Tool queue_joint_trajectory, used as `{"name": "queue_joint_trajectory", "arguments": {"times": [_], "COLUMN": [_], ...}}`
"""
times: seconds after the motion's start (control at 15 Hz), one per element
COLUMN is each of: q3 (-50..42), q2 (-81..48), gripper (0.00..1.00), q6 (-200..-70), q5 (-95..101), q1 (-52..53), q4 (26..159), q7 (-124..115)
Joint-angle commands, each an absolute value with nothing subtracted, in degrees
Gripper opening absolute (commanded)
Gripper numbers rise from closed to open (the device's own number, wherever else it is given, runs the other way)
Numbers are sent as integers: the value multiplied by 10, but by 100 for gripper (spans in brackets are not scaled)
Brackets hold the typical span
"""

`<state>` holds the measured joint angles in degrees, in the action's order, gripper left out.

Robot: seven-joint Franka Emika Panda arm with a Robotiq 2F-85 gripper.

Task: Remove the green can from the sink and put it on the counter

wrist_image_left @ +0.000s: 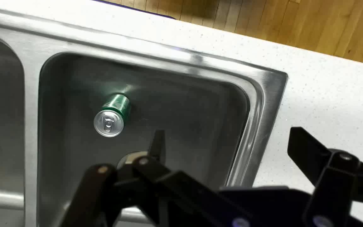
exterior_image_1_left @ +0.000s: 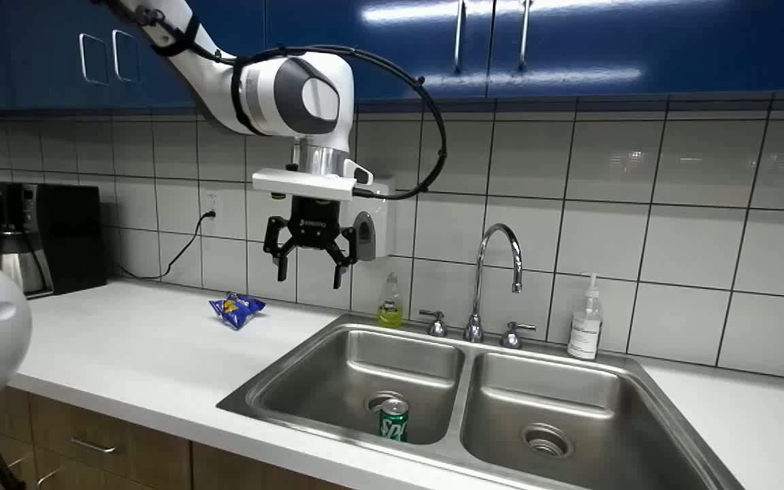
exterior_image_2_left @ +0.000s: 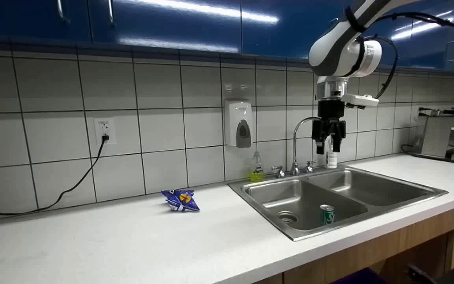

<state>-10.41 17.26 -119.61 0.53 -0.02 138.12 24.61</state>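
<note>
Robotiq gripper (wrist_image_left: 228, 129), one, black; nearest item in the wrist view. Fingers (wrist_image_left: 306, 153) spread wide, nothing held. Hangs well above the stainless steel double-bowl sink (exterior_image_1_left: 462, 408), touching nothing.

Green Sprite can (exterior_image_1_left: 393, 422), one; lettering partly legible. Stands upright, unheld, well below the gripper, on the floor of the bowl nearer the blue snack bag (exterior_image_2_left: 181, 200) and near that bowl's drain (exterior_image_2_left: 287, 217). In the wrist view it lies outside the gap between the fingers, pull-tab lid facing up.

White countertop (exterior_image_2_left: 132, 244), beside the sink, lower than the gripper; intended resting place. The snack bag lies on it, off to the gripper's side. Which stretch is meant cannot be told.

Gooseneck faucet (exterior_image_1_left: 478, 286), chrome, one; lower than the gripper and toward the tiled wall (exterior_image_2_left: 156, 130).

Progress, as judged: early. Done: an unloaded gripper, fingers apart, over the sink area; little more. Outstanding: alignment with the can, descent into the bowl, a grip around the body, a lift past the sink's edge, placement on the countertop, release. No part of the transfer itself appears complete.
</note>
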Motion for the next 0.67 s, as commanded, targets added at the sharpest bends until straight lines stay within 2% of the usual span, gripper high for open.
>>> {"name": "queue_joint_trajectory", "arguments": {"times": [0.0, 0.6], "q3": [-96, -92], "q2": [172, 143], "gripper": [100, 100], "q6": [-1195, -1220], "q5": [3, 9], "q1": [-8, -39], "q4": [1381, 1375], "q7": [248, 92]}}
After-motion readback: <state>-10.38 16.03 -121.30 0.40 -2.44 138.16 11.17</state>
